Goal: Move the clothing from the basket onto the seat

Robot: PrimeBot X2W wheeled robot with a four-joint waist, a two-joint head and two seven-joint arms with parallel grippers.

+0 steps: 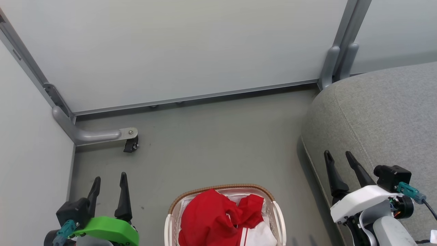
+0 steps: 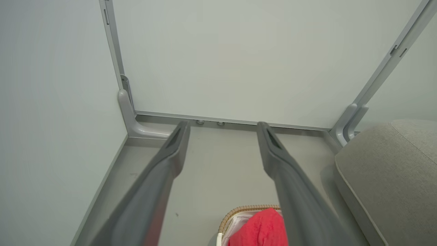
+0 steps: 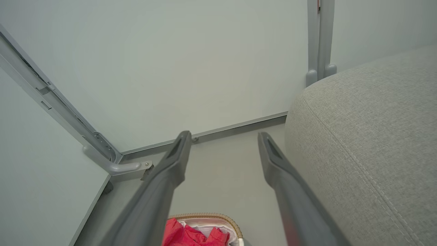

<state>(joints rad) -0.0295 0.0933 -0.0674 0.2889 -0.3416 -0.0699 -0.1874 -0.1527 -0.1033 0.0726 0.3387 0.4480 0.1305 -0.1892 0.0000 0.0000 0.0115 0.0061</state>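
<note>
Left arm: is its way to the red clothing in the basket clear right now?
Probably yes. The left gripper is open and empty, the clothing lies heaped uncovered at the top of the basket, and nothing stands between them.

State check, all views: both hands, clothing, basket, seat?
left hand: open, holding nothing.
right hand: open, holding nothing.
clothing: bunched in the basket, not gripped.
basket: upright on the floor, loaded.
seat: no clothing on the part in view.
</note>
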